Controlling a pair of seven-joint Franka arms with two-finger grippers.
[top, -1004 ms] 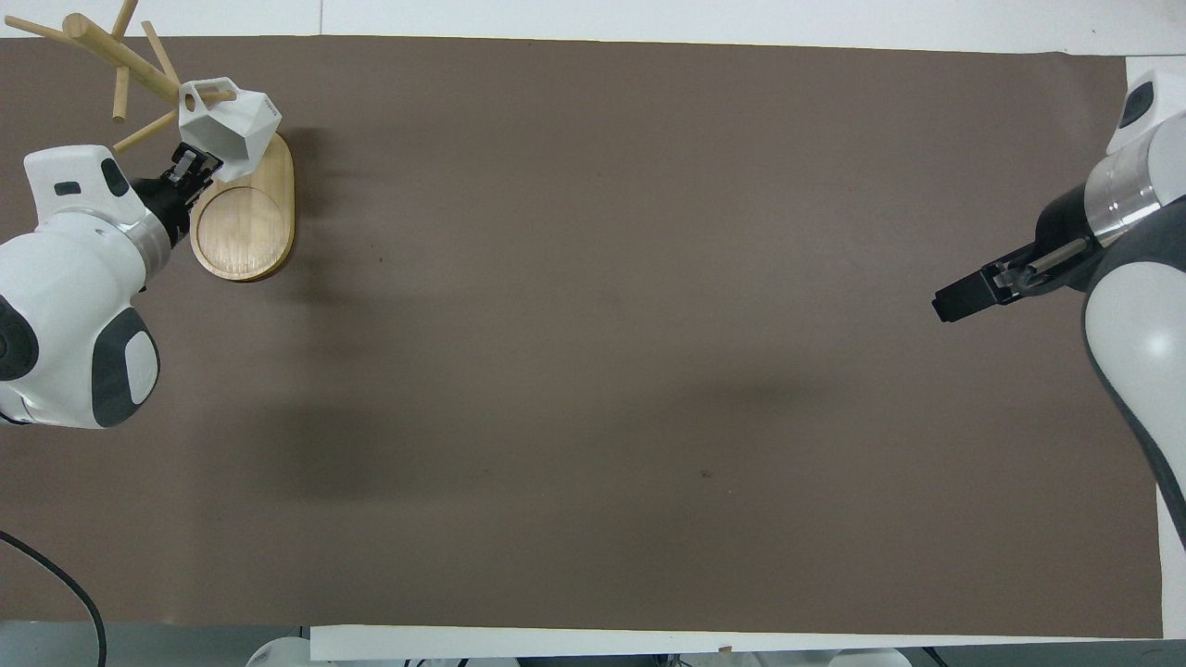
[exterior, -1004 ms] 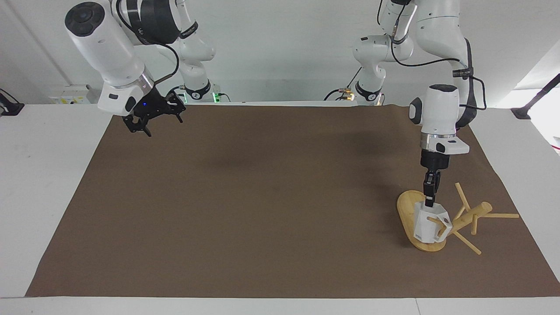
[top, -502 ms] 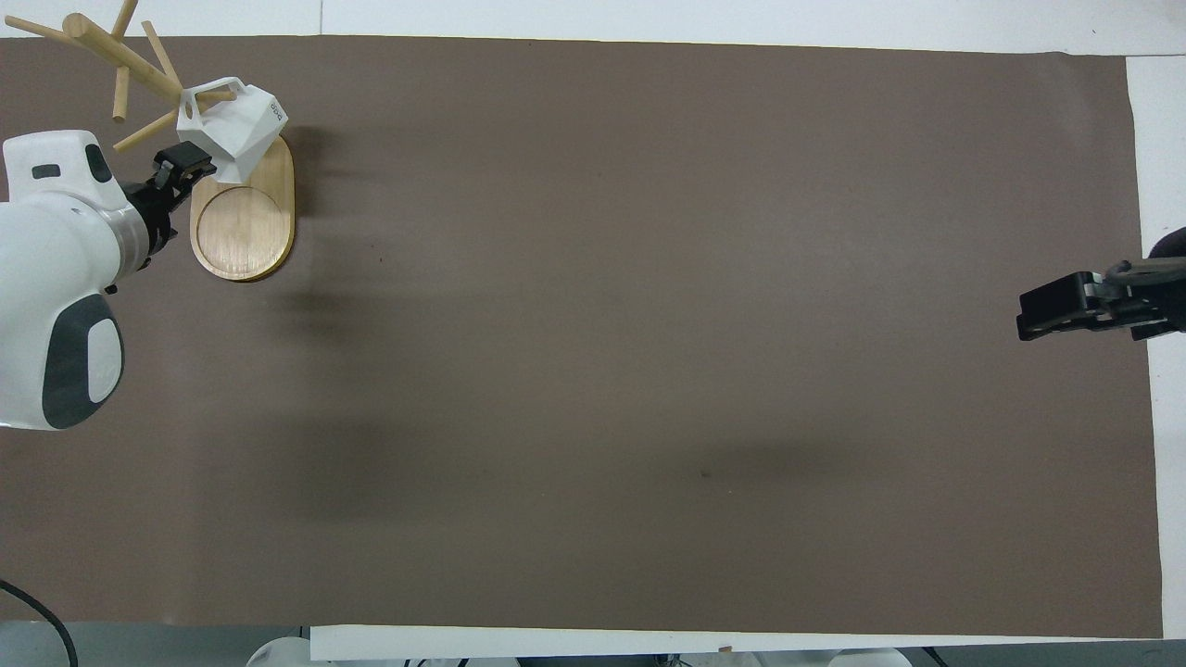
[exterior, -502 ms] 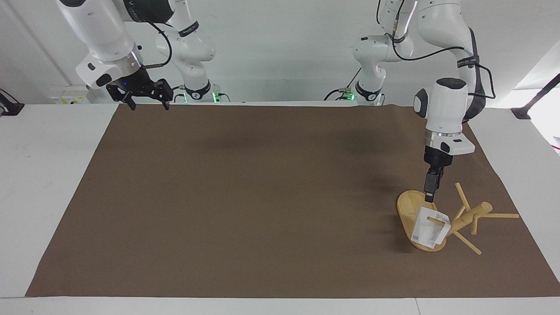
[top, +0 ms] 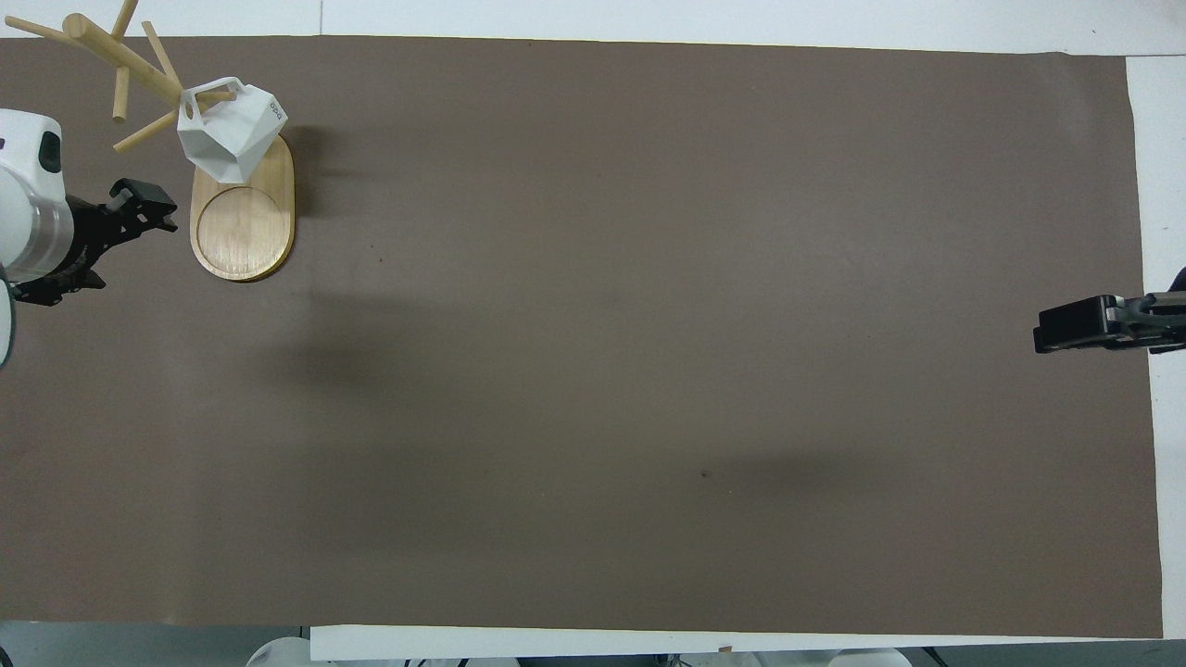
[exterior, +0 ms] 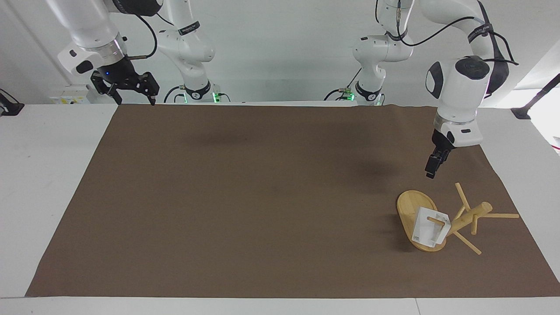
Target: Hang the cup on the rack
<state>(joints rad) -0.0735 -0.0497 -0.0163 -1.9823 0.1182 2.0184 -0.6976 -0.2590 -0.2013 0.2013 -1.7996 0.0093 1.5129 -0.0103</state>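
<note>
Hanging on a thin peg of the bamboo rack (exterior: 463, 216), the faceted white cup (exterior: 429, 227).

Brown mat (exterior: 262, 197) covers most of the white worktop (exterior: 48, 175); small dark speck (top: 706, 474) on mat.
</note>
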